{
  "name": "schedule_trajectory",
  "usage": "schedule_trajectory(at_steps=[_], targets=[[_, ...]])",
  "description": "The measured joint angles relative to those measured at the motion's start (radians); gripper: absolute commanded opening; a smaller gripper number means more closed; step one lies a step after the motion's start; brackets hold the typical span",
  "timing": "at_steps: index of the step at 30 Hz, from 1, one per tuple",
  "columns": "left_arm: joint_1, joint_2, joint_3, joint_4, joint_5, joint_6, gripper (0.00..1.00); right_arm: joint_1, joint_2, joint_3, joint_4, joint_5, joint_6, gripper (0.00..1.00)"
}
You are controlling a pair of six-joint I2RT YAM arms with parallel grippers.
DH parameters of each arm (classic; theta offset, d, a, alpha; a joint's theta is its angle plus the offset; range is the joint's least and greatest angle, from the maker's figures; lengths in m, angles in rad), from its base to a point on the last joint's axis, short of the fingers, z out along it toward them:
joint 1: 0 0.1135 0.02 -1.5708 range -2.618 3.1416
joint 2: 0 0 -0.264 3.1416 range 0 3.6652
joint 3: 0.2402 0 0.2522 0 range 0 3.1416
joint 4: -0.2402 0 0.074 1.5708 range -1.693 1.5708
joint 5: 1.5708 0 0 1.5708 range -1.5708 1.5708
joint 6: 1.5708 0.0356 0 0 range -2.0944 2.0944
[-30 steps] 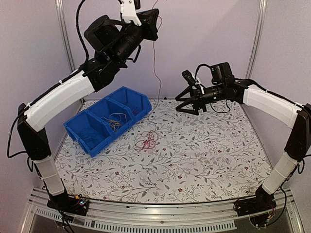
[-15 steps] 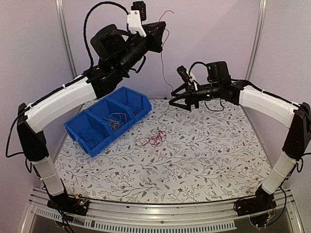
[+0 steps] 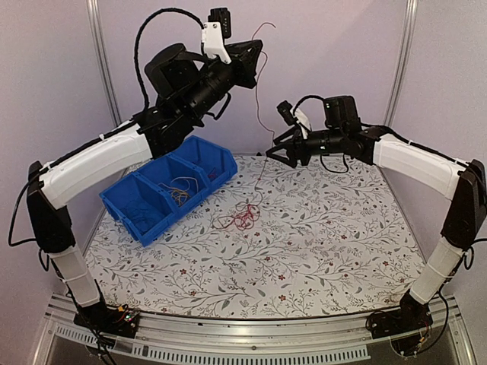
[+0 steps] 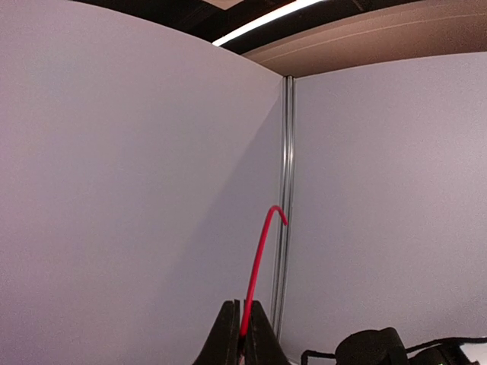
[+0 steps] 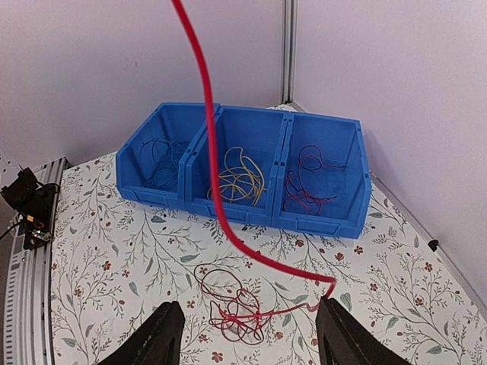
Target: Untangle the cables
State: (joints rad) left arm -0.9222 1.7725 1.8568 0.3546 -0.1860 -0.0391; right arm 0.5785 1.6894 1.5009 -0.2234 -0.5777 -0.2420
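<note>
Separation of one red cable [image 3: 256,114] from the tangle [image 3: 242,217] is judged to be the step in hand. The cable end is pinched in the left pincer [image 4: 242,338], whose fingers are pressed together on it. This pincer is held high above the bench [image 3: 327,243], and the strand is drawn down from it to the bench surface. The lower part of the strand is led down into the tangle of thin red loops. Whether it is knotted into them cannot be told.

The right pincer [image 5: 249,334] is spread, and nothing is held in it. It is positioned at mid height, near the hanging strand, which is seen ahead of its fingers in the right wrist view. No contact with the strand is shown.

The blue bin [image 3: 122,209] is set on the left of the bench, near the tangle but apart from it. Dark wires [image 5: 163,156], yellow wires [image 5: 240,179] and red wires [image 5: 308,186] are each kept in a separate compartment.

For the next move, closure of the right pincer on the strand below the left grip is called for, so that the cable can be drawn out. A slow pull is advised, since the loops may be tightened or the whole tangle lifted.
</note>
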Motion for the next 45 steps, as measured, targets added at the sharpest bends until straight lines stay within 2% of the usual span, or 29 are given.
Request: schedule_trajectory(at_steps=[4,11,16,17,20,21,23,24,27,28,29,32,36,38,41,45], targets=[[-0.002,-0.002,-0.005,0.000,0.003,-0.005,0.00,0.004,0.027,0.018,0.005,0.046,0.014,0.58],[-0.007,-0.018,-0.013,0.000,0.015,-0.019,0.00,0.005,0.056,0.035,0.029,0.172,0.033,0.42],[-0.014,-0.032,-0.030,0.000,0.018,-0.023,0.00,-0.011,0.086,0.080,0.053,0.233,0.049,0.43],[-0.014,-0.035,-0.035,0.000,0.018,-0.024,0.00,-0.016,0.089,0.084,0.057,0.229,0.050,0.40],[-0.016,-0.041,-0.047,-0.001,0.018,-0.026,0.00,-0.027,0.090,0.084,0.067,0.180,0.046,0.06],[-0.016,-0.042,-0.051,0.000,0.018,-0.026,0.00,-0.030,0.090,0.084,0.071,0.156,0.040,0.00],[-0.016,-0.044,-0.061,0.000,0.018,-0.025,0.00,-0.031,0.089,0.078,0.084,0.110,0.031,0.00],[-0.016,-0.045,-0.066,0.000,0.016,-0.024,0.04,-0.031,0.084,0.067,0.095,0.087,0.031,0.00],[-0.015,-0.047,-0.093,0.002,0.006,-0.016,0.49,-0.030,0.048,0.028,0.089,0.043,0.017,0.00],[-0.014,-0.052,-0.115,0.005,0.002,-0.019,0.59,-0.031,0.037,0.028,0.084,0.041,0.012,0.00],[-0.013,-0.060,-0.140,0.007,0.002,-0.016,0.67,-0.033,0.023,0.034,0.072,0.036,0.005,0.00],[-0.007,-0.107,-0.274,0.021,0.019,-0.005,0.81,-0.045,-0.016,0.104,0.014,0.016,-0.011,0.00],[0.000,-0.158,-0.512,0.080,0.075,0.067,0.86,-0.067,-0.064,0.268,-0.049,-0.007,-0.028,0.00],[0.003,-0.136,-0.569,0.083,0.096,0.102,0.86,-0.071,-0.096,0.327,-0.070,-0.027,-0.033,0.00],[0.010,-0.034,-0.587,0.117,0.132,0.142,0.85,-0.071,-0.148,0.370,-0.092,-0.065,-0.036,0.00],[0.016,0.135,-0.581,0.211,0.187,0.132,0.75,-0.069,-0.187,0.353,-0.113,-0.097,-0.039,0.00]])
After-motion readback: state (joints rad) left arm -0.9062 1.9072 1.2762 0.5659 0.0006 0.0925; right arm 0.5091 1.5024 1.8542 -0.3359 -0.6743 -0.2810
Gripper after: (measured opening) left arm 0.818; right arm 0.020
